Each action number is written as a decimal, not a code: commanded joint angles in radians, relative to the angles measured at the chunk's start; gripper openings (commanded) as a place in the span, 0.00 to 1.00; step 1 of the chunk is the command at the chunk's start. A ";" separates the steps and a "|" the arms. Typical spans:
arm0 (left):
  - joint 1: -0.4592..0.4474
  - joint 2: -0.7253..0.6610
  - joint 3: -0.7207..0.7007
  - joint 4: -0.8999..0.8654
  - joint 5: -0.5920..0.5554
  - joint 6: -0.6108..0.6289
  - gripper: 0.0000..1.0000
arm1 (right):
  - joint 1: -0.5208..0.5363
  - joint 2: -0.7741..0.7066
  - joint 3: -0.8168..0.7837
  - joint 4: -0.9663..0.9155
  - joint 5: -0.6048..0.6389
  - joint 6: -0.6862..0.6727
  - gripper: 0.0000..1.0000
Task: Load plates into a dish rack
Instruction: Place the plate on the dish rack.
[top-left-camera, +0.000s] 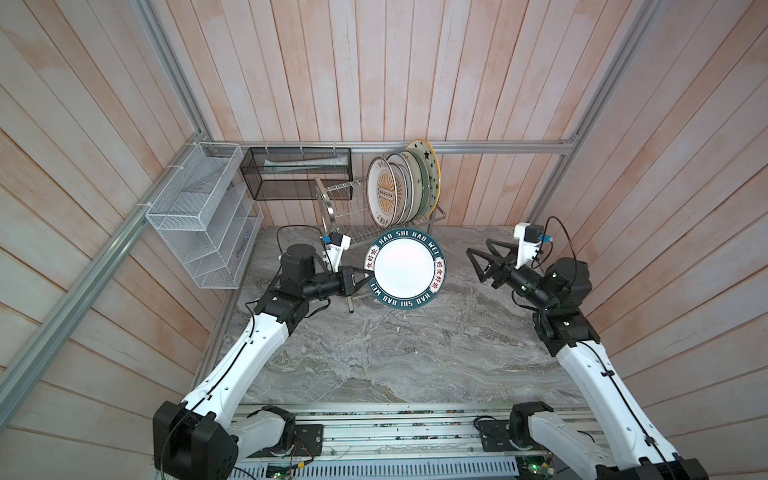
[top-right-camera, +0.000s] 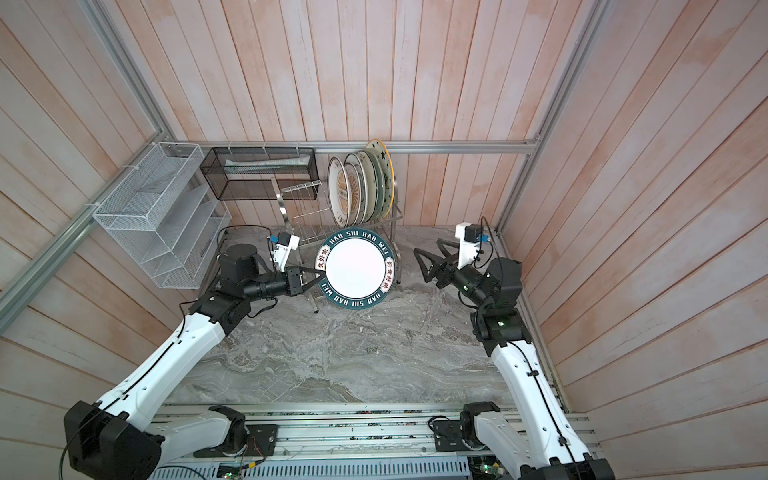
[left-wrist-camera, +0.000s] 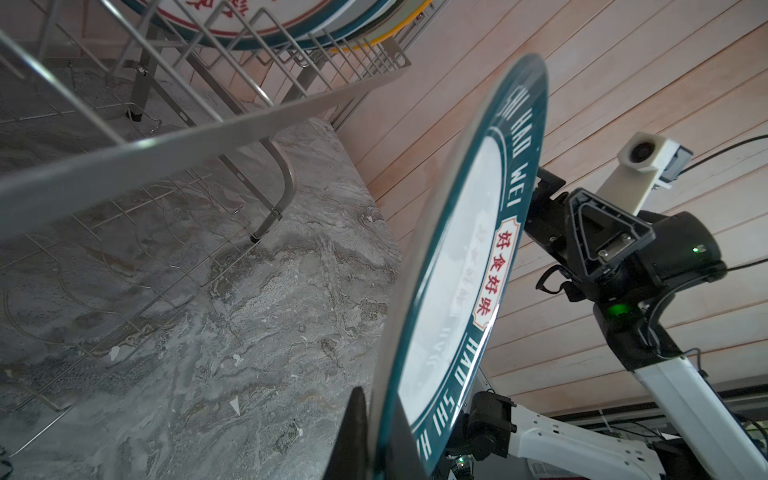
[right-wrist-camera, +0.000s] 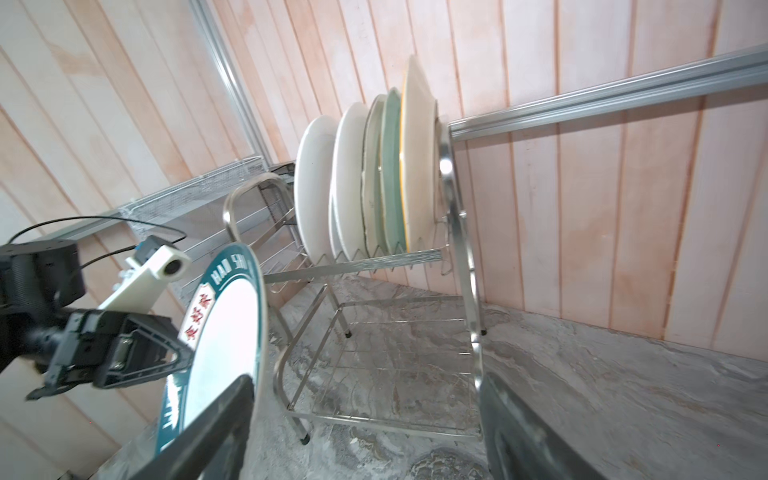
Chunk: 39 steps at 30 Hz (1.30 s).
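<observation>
Reaching in from the left, wrist level, the left gripper (top-left-camera: 367, 277) pinches the left rim of the teal-bordered plate (top-left-camera: 402, 269), just near of the dish rack (top-left-camera: 334, 199). The right gripper (top-left-camera: 475, 266), jaws wide and empty, points leftward at it, apart. The other plates (top-left-camera: 399, 191) stand upright in the rack's upper tier.

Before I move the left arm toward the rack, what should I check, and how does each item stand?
1. Grip: left pincer shut on the teal-rimmed plate at its edge: ok.
2. Clearance: right pincer open, apart from that plate: ok.
3. Free slots in the dish rack beside the racked plates: ok.
4. Held plate on edge like the racked ones: not ok, face turned upward.
5. Grip firm enough: cannot tell.
</observation>
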 joint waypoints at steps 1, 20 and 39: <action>-0.003 -0.014 -0.012 0.106 0.001 0.013 0.00 | -0.003 0.003 0.018 0.045 -0.171 0.047 0.83; -0.003 -0.068 -0.065 0.161 0.014 -0.006 0.00 | 0.196 0.166 0.055 0.004 -0.192 0.021 0.46; -0.002 -0.157 -0.094 0.163 -0.046 0.022 0.00 | 0.333 0.227 0.082 0.043 -0.202 0.044 0.05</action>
